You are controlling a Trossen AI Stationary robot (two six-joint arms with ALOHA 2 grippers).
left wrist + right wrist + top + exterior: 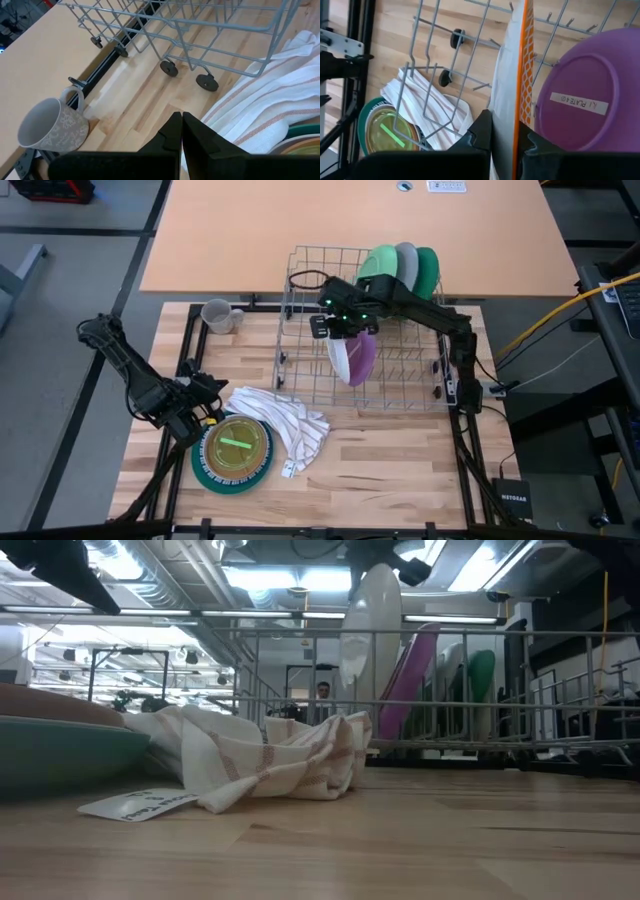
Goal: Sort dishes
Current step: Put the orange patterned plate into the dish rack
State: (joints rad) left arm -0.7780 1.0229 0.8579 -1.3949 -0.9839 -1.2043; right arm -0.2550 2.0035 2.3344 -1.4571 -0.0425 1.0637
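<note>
Right gripper (504, 131) over the rack (300, 370), fingers clamped on the rim of a white plate (341, 360). The plate hangs upright among the rack wires, just beside a purple plate (364, 352) already standing in a slot.

At the rack's far end, 3 large plates stand on edge close together: green (380, 264), grey (406, 258), teal (427, 268). So 4 dishes look racked, and the white one looks about to be slotted.

Left gripper (181, 131) waits raised near the table's left side, fingers pressed together on nothing.

Not yet in the rack:
- mug (217, 316), upright on the table, left of the rack and well apart from it
- a stack near the front left: teal plate (205, 470) at the bottom, a yellowish dish (250, 460) on it with a green strip across. How many pieces are stacked cannot be told.

The cloth (285, 420) lies crumpled between stack and rack, its edge touching the stack.

Judgement: roughly half done; mug and stack remain.
</note>
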